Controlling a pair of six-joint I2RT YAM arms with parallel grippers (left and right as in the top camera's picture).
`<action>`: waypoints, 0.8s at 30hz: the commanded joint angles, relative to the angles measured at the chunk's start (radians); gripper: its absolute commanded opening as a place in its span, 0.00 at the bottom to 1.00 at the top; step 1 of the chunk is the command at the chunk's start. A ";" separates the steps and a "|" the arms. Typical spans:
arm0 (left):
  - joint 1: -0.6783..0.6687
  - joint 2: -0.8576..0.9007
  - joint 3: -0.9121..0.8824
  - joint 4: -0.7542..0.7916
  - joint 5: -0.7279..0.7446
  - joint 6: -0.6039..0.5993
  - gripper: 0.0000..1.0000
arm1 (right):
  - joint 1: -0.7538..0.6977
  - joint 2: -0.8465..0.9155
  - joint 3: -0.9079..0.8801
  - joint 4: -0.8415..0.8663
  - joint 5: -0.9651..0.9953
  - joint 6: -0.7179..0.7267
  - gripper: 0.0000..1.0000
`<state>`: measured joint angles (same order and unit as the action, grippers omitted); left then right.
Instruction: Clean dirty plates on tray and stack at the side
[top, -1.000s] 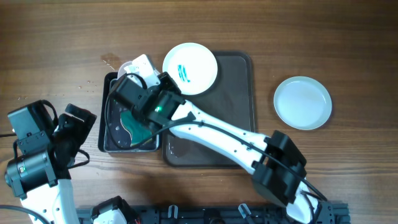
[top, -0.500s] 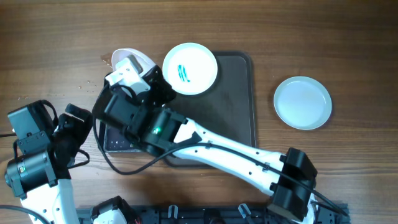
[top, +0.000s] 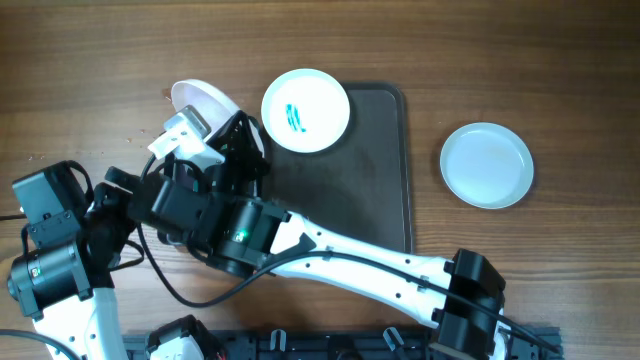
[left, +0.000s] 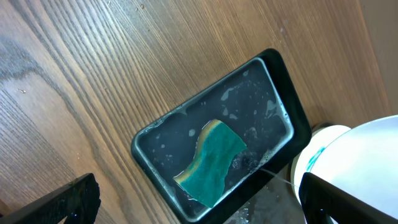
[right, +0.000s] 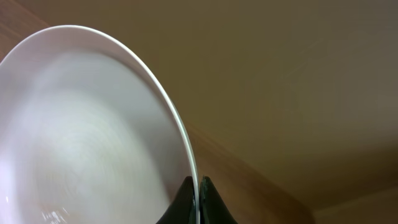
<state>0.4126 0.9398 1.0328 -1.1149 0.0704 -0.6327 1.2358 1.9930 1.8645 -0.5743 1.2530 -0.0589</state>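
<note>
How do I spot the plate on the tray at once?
Find the dark brown tray at the middle of the overhead view; the smeared plate sits at its top left corner. Teal-smeared at centre, it alone rests on the tray: the plain plate lies on the table to the right, the held plate hangs in the right gripper.

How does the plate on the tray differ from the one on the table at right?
Tray plate has a teal smear at centre; table plate is plain. Tray plate sits over a corner of the tray; table plate lies on the table. Both round, white, alike in size.
</note>
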 joint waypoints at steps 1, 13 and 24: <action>0.006 0.003 0.016 0.002 0.011 0.005 1.00 | 0.011 -0.021 0.023 0.013 0.042 -0.021 0.04; 0.006 0.003 0.016 0.002 0.011 0.005 1.00 | 0.010 -0.021 0.023 0.036 0.042 -0.055 0.04; 0.006 0.003 0.016 0.002 0.011 0.005 1.00 | 0.010 -0.021 0.023 0.044 0.042 -0.071 0.04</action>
<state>0.4126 0.9398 1.0328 -1.1149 0.0704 -0.6327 1.2411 1.9930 1.8645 -0.5373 1.2617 -0.1291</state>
